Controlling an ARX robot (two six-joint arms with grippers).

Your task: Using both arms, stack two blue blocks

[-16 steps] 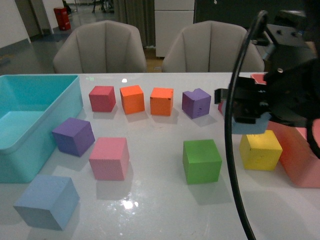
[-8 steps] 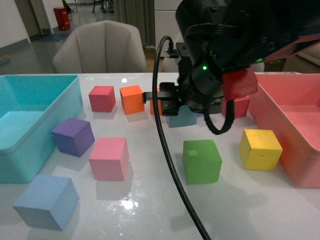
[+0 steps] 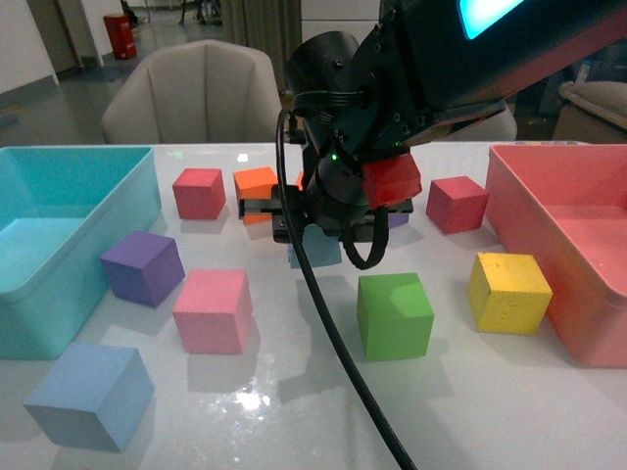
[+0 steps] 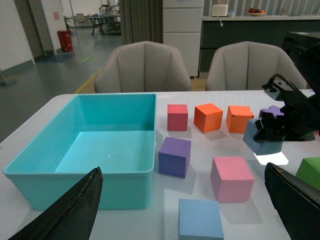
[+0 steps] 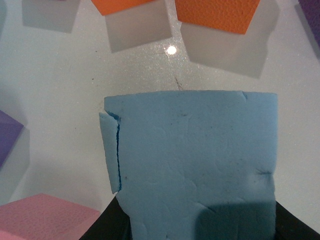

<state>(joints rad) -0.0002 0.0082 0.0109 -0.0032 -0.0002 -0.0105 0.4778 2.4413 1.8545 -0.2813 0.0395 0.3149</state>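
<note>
Spare cubes and two bins sitting on white table [image 3: 294, 421].
Turquoise bin [image 3: 49, 318] sitting far left, pink bin [image 3: 588, 333] far right; purple cube [image 3: 143, 267], pink cube [image 3: 213, 310], green cube [image 3: 394, 315], yellow cube [image 3: 508, 292] lying between; red cube [image 3: 199, 192] sitting further back.

Matte, dimpled foam blue block [image 5: 195, 160]; glossy white table [image 3: 490, 411]; smooth plastic turquoise bin [image 4: 125, 190].
</note>
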